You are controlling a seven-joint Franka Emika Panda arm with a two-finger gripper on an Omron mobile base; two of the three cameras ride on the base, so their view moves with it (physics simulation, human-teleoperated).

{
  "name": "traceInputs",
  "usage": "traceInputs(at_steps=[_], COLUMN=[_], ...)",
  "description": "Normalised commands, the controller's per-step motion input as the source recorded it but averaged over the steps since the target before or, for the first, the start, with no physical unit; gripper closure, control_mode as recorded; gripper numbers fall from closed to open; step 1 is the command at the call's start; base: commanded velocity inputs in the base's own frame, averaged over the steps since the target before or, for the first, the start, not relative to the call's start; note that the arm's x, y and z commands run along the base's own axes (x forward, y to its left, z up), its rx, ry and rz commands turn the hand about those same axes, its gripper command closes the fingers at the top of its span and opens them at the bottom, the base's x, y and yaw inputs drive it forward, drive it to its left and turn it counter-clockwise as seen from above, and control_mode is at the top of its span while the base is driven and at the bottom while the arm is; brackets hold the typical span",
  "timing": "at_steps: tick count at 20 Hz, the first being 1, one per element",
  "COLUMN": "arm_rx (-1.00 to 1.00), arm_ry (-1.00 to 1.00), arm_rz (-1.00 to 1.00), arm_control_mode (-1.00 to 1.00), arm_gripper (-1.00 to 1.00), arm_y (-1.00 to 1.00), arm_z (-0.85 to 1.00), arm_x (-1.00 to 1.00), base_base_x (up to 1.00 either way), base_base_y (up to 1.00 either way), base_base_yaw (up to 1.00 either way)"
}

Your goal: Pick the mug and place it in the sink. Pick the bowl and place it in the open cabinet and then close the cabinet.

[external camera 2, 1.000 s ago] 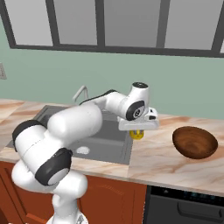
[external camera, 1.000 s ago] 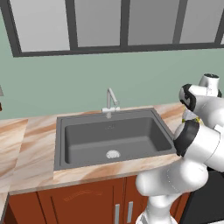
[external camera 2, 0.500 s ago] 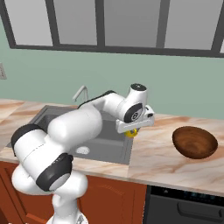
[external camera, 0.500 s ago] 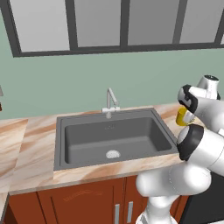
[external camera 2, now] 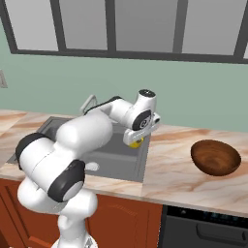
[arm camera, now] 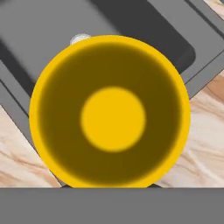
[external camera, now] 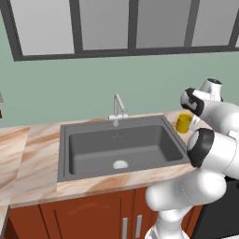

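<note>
The small yellow mug hangs off the counter, just over the right rim of the dark grey sink. My gripper is shut on the mug from above. In the hand view the mug is seen straight down its mouth, with the sink and its drain behind it. The dark brown bowl sits on the counter well to the right of the gripper. The cabinet is below the sink.
A slim silver faucet stands behind the basin. The marble counter runs on both sides of the sink. Dark-framed windows line the green wall above. Wooden under-counter doors lie below, and a dark oven front is under the bowl.
The arm has carried the mug leftward from the counter to the sink's right rim. The bowl has not moved.
</note>
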Motion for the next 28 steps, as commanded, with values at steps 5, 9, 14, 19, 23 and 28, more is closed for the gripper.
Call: traceInputs(at_steps=[5,9,14,19,23,28], arm_rx=[0.0,0.0,0.0,0.0,0.0,0.0], arm_ry=[0.0,0.0,-0.03,-0.04,-0.02,-0.02], arm_rz=[0.27,0.24,0.13,0.1,0.08,0.07], arm_control_mode=[-1.0,-1.0,-1.0,-1.0,-1.0,-1.0], arm_gripper=[1.0,1.0,1.0,1.0,1.0,1.0], arm_y=[0.4,0.44,0.55,0.55,0.47,0.24], arm_z=[0.0,-0.06,-0.21,-0.25,-0.3,-0.29], arm_x=[0.27,0.09,0.03,0.02,0.07,0.04], base_base_x=[0.0,0.0,0.0,0.0,0.0,0.0], base_base_y=[0.0,0.0,0.0,0.0,0.0,0.0], base_base_yaw=[0.0,0.0,0.0,0.0,0.0,0.0])
